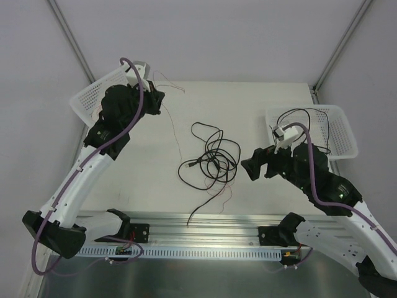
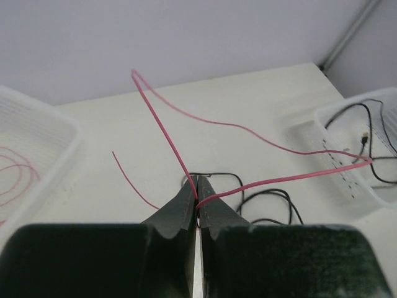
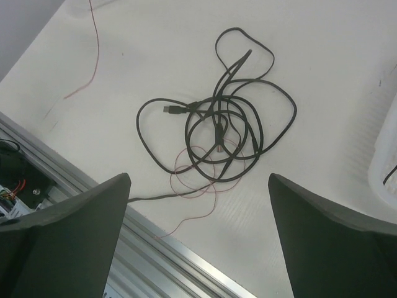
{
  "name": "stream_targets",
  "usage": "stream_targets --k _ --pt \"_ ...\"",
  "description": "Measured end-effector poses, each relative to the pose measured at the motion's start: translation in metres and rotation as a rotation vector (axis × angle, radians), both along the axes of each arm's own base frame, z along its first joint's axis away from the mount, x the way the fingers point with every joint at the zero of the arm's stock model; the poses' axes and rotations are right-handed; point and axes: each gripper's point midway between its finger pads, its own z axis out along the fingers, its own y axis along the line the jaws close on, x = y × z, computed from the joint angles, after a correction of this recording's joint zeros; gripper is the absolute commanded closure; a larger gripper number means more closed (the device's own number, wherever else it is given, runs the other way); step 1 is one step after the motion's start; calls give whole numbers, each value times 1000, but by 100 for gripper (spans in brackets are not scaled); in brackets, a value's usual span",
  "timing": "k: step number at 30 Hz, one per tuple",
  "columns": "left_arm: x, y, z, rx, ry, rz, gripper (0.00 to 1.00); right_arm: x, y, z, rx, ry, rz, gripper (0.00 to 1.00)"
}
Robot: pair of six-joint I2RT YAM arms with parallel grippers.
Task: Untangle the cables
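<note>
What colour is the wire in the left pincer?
Red. The wire shows best in the left wrist view, clamped in the left pincer.

left basket (image 2: 56, 155) cropped, black cable tangle (image 2: 273, 190) behind fingers (image 2: 177, 214)

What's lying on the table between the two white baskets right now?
The black cable tangle, with thin red wire looped through it, lies roughly midway between the left basket and the right basket; the top view shows it best.
</note>
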Motion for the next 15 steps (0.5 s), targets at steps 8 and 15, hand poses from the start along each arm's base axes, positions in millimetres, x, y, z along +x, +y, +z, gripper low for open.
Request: stream_targets --k 8,15 --pt "80 101 19 11 26 293 100 -4 0 -39 -58 68 13 3" --pt "142 189 17 19 44 515 100 -5 2 -51 -78 92 25 3"
